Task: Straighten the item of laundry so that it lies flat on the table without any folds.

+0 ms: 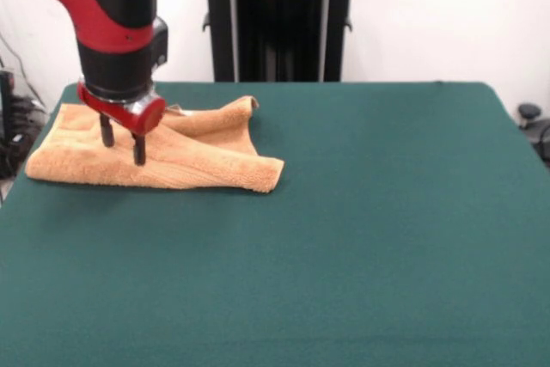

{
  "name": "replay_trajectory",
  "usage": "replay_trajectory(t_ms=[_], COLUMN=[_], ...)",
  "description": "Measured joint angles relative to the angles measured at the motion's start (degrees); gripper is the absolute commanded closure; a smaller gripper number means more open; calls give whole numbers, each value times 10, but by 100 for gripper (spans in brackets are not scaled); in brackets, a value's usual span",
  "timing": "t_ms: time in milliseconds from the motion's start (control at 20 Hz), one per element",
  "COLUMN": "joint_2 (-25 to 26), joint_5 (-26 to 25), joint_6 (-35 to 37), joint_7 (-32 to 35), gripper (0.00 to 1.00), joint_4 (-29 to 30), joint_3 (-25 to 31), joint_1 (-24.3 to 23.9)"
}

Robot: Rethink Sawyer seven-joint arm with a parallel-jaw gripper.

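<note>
- The small orange-tan terry-cloth towel (155,156) lies at the picture's upper left of the large table covered in dark green felt-like cloth (361,238), close to the left edge and to the far edge.
- It is not flat: a raised ridge runs across it from the middle toward the far right corner, which is lifted and curled, and the near right corner looks doubled over on itself.
- The red and black arm's gripper (122,145) stands over the left-centre of the towel; its two thin dark jaws are spread apart with nothing between them, tips at or just above the pile. Whether they actually press the cloth cannot be told from this view.
- Judged step: getting hold of the cloth so as to pull the fold out.
- To do it well, the jaws should close on a single layer near an edge or on the ridge itself, not on the flat middle, where a pinch would only bunch more fabric.
- A pull should probably run toward the picture's right, away from the table's left edge, low and slow so the terry drags flat rather than flipping.
- Risk: grabbing two layers, or sliding the whole towel without unfolding it.
</note>
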Motion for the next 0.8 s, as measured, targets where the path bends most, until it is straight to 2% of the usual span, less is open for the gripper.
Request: replay_trajectory(t_ms=[300,800], joint_2=[26,26], joint_5=[-6,-7], joint_6=[-27,-31], joint_7=[0,0], gripper=[0,0], joint_4=[1,2], joint_3=[1,2], joint_1=[-8,-11])
